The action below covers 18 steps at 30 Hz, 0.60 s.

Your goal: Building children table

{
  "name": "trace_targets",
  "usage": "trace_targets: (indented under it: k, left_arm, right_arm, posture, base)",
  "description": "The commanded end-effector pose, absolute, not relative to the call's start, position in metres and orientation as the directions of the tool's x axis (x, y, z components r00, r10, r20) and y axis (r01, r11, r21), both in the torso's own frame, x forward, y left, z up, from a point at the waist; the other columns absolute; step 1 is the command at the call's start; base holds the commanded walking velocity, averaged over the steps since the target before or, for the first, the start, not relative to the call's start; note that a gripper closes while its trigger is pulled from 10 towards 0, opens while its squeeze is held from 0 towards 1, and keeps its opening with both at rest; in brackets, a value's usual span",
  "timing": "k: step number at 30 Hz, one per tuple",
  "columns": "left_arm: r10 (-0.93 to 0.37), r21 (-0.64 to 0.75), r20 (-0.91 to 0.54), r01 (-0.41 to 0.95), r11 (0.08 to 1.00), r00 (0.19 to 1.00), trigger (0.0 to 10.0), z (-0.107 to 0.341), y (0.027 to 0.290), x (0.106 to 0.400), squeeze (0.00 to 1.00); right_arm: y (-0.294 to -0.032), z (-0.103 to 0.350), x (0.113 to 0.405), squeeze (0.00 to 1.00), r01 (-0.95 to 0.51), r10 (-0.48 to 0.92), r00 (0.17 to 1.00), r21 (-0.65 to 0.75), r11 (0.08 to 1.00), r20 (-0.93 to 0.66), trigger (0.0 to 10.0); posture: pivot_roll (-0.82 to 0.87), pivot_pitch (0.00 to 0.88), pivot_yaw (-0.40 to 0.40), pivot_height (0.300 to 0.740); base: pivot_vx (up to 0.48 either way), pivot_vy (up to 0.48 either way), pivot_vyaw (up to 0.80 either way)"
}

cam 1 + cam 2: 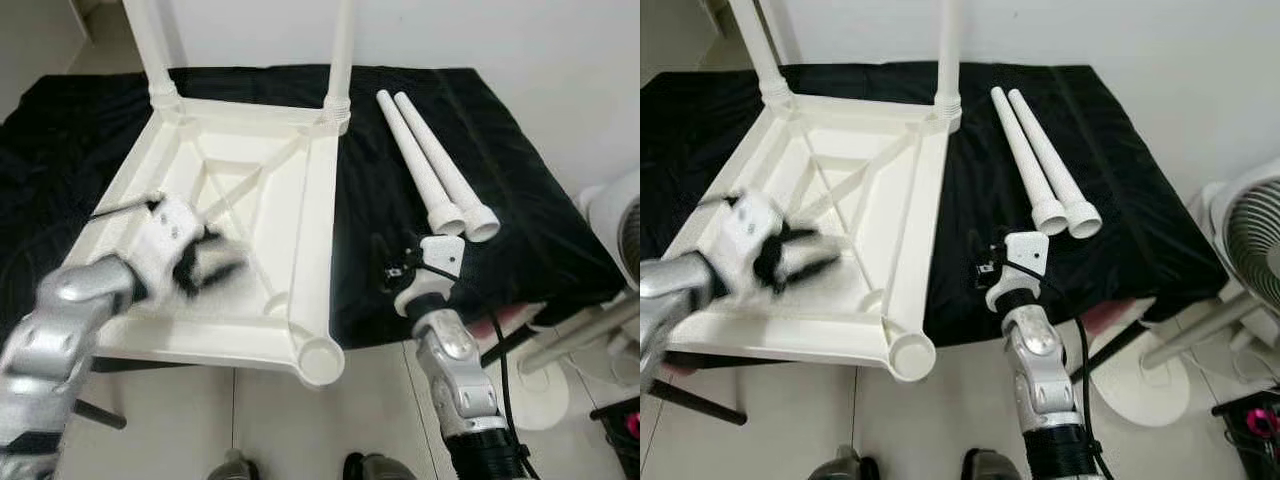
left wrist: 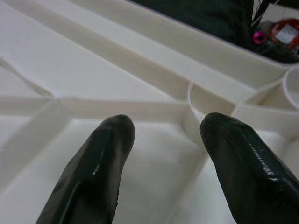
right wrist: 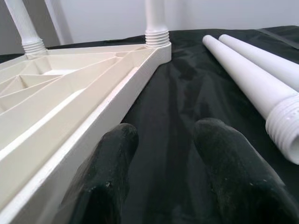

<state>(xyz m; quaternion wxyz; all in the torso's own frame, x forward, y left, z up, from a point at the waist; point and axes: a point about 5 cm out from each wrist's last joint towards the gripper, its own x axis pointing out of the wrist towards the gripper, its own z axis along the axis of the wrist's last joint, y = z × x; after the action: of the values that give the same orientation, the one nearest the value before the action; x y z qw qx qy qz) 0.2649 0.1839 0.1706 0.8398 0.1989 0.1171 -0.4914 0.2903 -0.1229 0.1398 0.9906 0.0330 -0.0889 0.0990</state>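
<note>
Hovering over upturned tabletop (image 1: 300,215), left pincer (image 1: 215,262), fingers apart.

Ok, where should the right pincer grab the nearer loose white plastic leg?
Grip the nearer white plastic leg mid-shaft, coming from above with fingers astride it. It lies flat on the black cloth, touching its twin, and the right pincer is open just short of its threaded end.

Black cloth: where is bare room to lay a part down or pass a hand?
Bare cloth lies right of the two loose legs, out to the edge. A narrower strip runs between the tabletop and those legs, where the open right hand sits. The far left corner is also bare. The tabletop is crowded, with the open left hand over its ribs.
</note>
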Motion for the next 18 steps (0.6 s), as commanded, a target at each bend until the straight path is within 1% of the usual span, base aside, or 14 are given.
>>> trace_targets:
  k: [1, 3, 5, 6, 15, 16, 18]
  left_arm:
    - [-0.794, 0.22, -0.411, 0.894, 0.391, 0.449, 10.0, 0.169, 0.181, 0.261, 0.0]
    - [-0.806, 0.197, -0.404, 0.901, 0.386, 0.434, 10.0, 0.165, 0.174, 0.258, 0.0]
    - [-0.8, 0.198, -0.405, 0.897, 0.395, 0.442, 10.0, 0.163, 0.172, 0.258, 0.0]
    - [-0.789, 0.217, -0.43, 0.898, 0.383, 0.44, 10.0, 0.158, 0.169, 0.257, 0.0]
    - [-0.784, 0.208, -0.466, 0.912, 0.354, 0.411, 10.0, 0.147, 0.162, 0.252, 0.0]
    - [-0.784, 0.208, -0.466, 0.912, 0.354, 0.411, 10.0, 0.147, 0.162, 0.252, 0.0]
    - [-0.761, 0.231, -0.474, 0.897, 0.378, 0.443, 10.0, 0.144, 0.161, 0.256, 0.0]
  right_arm:
    - [-0.124, 0.139, 0.291, 0.0, -0.197, 0.185, 0.965, 0.049, 0.979, 0.185, 10.0]
    - [-0.124, 0.14, 0.293, 0.0, -0.198, 0.187, 0.964, 0.043, 0.979, 0.188, 10.0]
    - [-0.125, 0.14, 0.293, 0.0, -0.198, 0.187, 0.964, 0.041, 0.979, 0.189, 10.0]
    - [-0.125, 0.14, 0.294, 0.0, -0.198, 0.187, 0.964, 0.04, 0.979, 0.19, 10.0]
    - [-0.125, 0.141, 0.295, 0.0, -0.2, 0.19, 0.963, 0.037, 0.979, 0.193, 10.0]
    - [-0.125, 0.141, 0.295, 0.0, -0.2, 0.19, 0.963, 0.037, 0.979, 0.193, 10.0]
    - [-0.125, 0.141, 0.295, 0.0, -0.199, 0.188, 0.963, 0.036, 0.979, 0.194, 10.0]
  posture:
    - [-0.01, 0.1, 0.02, 0.74]
    - [-0.01, 0.097, 0.016, 0.74]
    - [-0.01, 0.097, 0.016, 0.74]
    - [0.0, 0.095, 0.011, 0.74]
    - [-0.01, 0.096, 0.011, 0.74]
    - [-0.01, 0.096, 0.011, 0.74]
    - [-0.01, 0.096, 0.013, 0.74]
  base:
    - [0.0, 0.0, 0.0]
    - [0.0, 0.0, 0.0]
    - [0.0, 0.0, 0.0]
    - [0.0, 0.0, 0.0]
    - [0.0, 0.0, 0.0]
    - [0.0, 0.0, 0.0]
    - [0.0, 0.0, 0.0]
